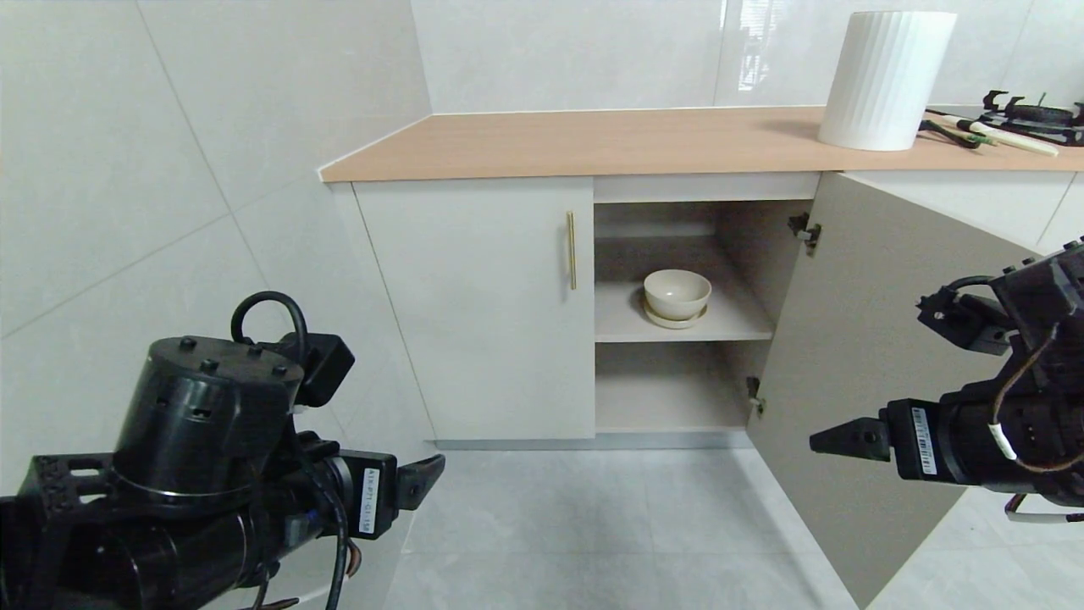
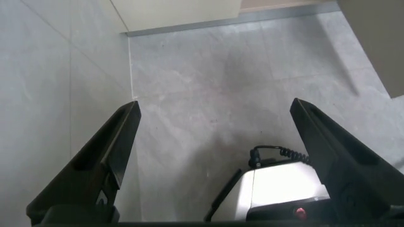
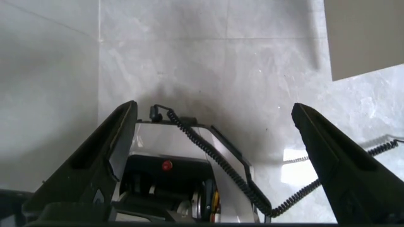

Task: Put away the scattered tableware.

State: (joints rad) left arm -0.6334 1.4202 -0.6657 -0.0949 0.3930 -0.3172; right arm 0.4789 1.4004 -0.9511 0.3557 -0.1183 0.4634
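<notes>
Left tool point(image 1: 421, 477) at 7 o'clock and right tool point(image 1: 838, 440) at 4 o'clock hang spread, empty; swinging inward, the right could clip the open cabinet door point(image 1: 847, 339).

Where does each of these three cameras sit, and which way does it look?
Head: on the head, looking forward and down at the open cabinet and bowl; left arm and right arm show.
Left wrist: on the left wrist, looking down at the floor between open left jaws.
Right wrist: likewise, between open right jaws.
Shared: both wrist views catch floor and door.
</notes>
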